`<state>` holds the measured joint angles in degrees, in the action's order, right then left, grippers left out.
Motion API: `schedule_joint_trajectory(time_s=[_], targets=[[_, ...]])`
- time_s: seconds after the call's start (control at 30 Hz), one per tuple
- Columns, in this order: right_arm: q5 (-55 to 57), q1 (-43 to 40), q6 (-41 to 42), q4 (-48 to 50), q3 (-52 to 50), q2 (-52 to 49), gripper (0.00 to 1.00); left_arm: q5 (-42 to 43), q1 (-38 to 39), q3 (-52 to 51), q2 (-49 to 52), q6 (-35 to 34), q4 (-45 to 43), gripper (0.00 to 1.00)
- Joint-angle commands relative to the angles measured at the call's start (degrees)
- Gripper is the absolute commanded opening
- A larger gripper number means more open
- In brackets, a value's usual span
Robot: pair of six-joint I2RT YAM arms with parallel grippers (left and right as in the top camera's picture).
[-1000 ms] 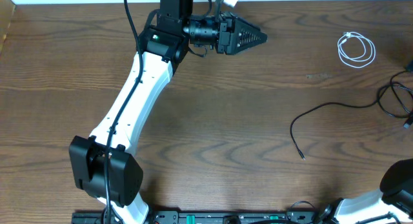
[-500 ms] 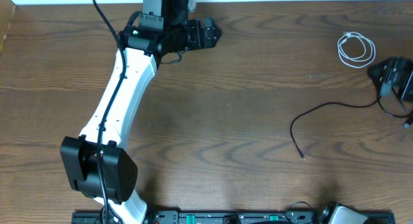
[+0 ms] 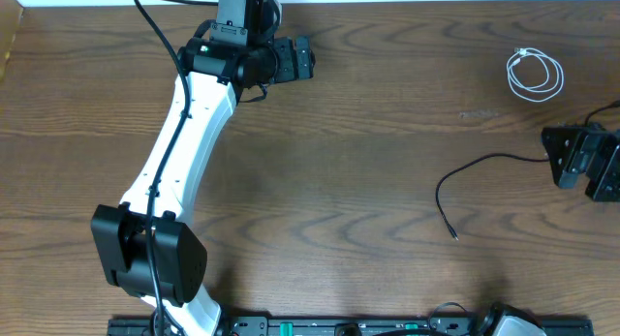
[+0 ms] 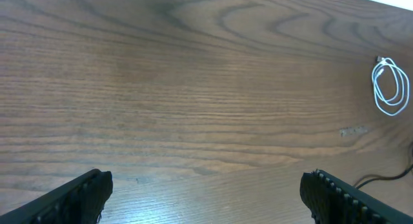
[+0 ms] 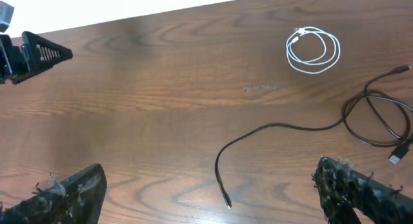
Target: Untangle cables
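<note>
Black cable (image 3: 494, 158), trailing left from just before right gripper (image 3: 557, 159) (jaws apart, empty); left gripper (image 3: 295, 60) far off, also spread.

In your overhead view the black cable (image 3: 437, 196) slips beneath the right gripper (image 3: 572, 157), itself clipped by the right edge, so its looped part is hidden there. The right wrist view shows that loop but cuts it at the right edge. Only the left fingertips (image 4: 84, 192) and right fingertips (image 5: 71, 192) show, cropped by the bottom edges, and the white cable (image 5: 300, 34) plugs are too small to make out.
</note>
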<state>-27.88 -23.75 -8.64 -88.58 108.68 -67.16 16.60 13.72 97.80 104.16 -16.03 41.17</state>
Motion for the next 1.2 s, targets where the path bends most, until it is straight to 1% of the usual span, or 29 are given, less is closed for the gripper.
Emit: schedule_joint_trajectory(time_s=[0.0, 0.1, 0.17, 0.27, 0.37, 0.43, 0.5, 0.57, 0.67, 0.7, 0.73, 0.93, 1.03, 1.17], targets=[[0.28, 0.37, -1.88, -1.16, 0.39, 0.74, 0.99, -0.83, 0.17, 0.68, -0.07, 0.79, 0.17, 0.98], [1.2, 0.37, -7.23, -2.03, 0.39, 1.84, 0.99, -0.83, 0.17, 0.68, -0.07, 0.79, 0.17, 0.98], [1.18, 0.37, -8.13, -2.6, 0.37, 3.41, 0.99, -0.83, 0.17, 0.68, -0.07, 0.79, 0.17, 0.98], [-1.09, 0.39, -4.57, -0.68, -0.31, 6.47, 0.99, -0.83, 0.17, 0.68, -0.07, 0.79, 0.17, 0.98], [-0.7, 0.57, 1.4, 7.54, -5.62, 10.82, 0.99, -0.83, 0.17, 0.68, -0.07, 0.79, 0.17, 0.98], [1.03, 1.57, 5.57, 16.22, -12.7, 15.26, 0.99, -0.83, 0.17, 0.68, -0.07, 0.79, 0.17, 0.98], [2.58, 3.02, 9.51, 26.8, -21.84, 20.35, 0.99, -0.83, 0.17, 0.68, -0.07, 0.79, 0.17, 0.98], [3.65, 4.48, 11.82, 36.61, -30.88, 25.03, 0.99, -0.83, 0.17, 0.68, -0.07, 0.79, 0.17, 0.98], [6.6, 7.85, 13.11, 51.45, -46.49, 32.83, 0.99, -0.83, 0.17, 0.68, -0.07, 0.79, 0.17, 0.98], [8.5, 9.92, 13.09, 58.64, -54.73, 36.63, 0.99, -0.83, 0.17, 0.68, -0.07, 0.79, 0.17, 0.98], [9.73, 11.04, 13.11, 62.2, -59.21, 38.58, 0.99, -0.83, 0.17, 0.68, -0.07, 0.79, 0.17, 0.98], [19.56, 16.94, 13.07, 79.1, -81.29, 48.06, 0.99, -0.83, 0.17, 0.68, -0.07, 0.79, 0.17, 0.98], [23.56, 19.41, 13.09, 84.74, -89.46, 51.56, 0.99, -0.83, 0.17, 0.68, -0.07, 0.79, 0.17, 0.98], [24.15, 20.85, 13.09, 90.86, -98.88, 55.98, 0.99, -0.83, 0.17, 0.68, -0.07, 0.79, 0.17, 0.98]])
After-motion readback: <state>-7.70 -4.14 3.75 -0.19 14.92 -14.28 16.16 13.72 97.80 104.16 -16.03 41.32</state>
